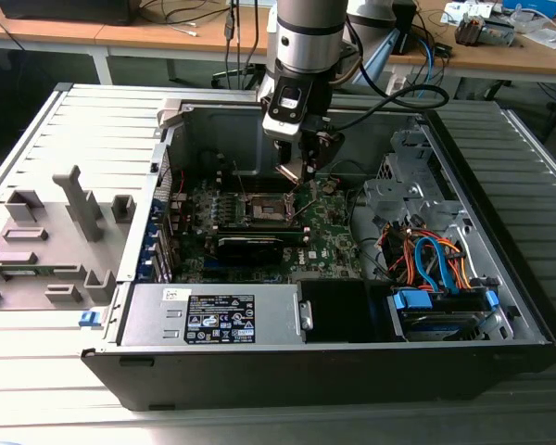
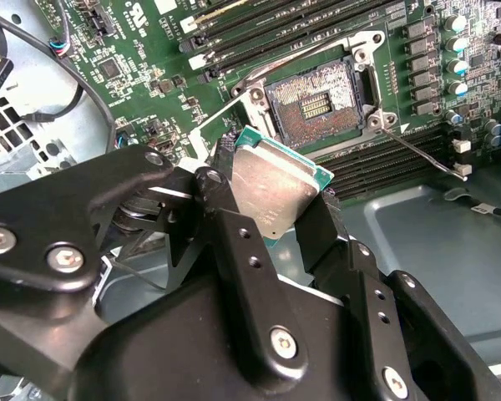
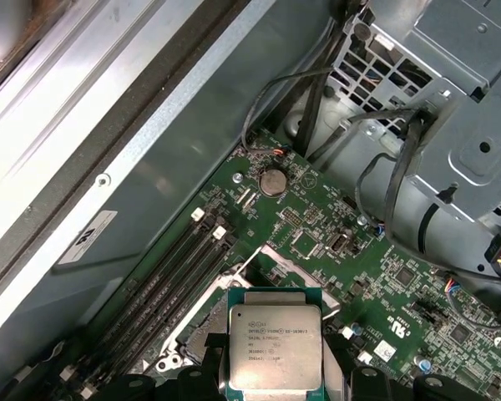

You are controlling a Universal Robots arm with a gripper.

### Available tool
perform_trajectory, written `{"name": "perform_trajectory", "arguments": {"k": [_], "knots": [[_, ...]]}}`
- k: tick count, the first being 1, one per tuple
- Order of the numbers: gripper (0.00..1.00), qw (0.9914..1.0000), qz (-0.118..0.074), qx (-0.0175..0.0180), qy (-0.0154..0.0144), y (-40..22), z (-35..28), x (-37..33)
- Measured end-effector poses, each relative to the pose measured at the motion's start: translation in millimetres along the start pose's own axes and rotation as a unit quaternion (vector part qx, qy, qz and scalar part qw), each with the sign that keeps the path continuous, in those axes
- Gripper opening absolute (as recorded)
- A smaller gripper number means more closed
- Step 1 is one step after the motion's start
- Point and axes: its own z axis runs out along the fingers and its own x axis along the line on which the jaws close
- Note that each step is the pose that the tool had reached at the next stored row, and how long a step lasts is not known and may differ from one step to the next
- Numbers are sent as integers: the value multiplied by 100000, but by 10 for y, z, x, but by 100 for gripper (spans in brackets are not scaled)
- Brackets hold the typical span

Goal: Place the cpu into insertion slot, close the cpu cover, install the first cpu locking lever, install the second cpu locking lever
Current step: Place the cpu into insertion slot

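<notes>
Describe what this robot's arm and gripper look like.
The arm is a silver-grey cylinder with darker bands, and black cables loop off its wrist. The gripper is matte black: angular linkage bars joined by silver bolts, ending in two flat fingers dotted with small screw holes.

Cpu [image 2: 271, 200]: flat square chip, silvery-grey top, green rim, dark print on top face. Clamped by two opposite edges in gripper [image 2: 275, 190], raised clear of board [image 2: 150, 50], just beside slot [image 2: 315, 104]. Slot: dark square socket, silver surround, set in green board, uncovered, contact field exposed, empty.
</notes>
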Motion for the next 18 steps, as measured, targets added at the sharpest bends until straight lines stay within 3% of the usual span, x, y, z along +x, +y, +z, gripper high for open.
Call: {"name": "perform_trajectory", "arguments": {"k": [18], "knots": [[54, 99993, 1143, 2, -44, 1, 3, -1]]}}
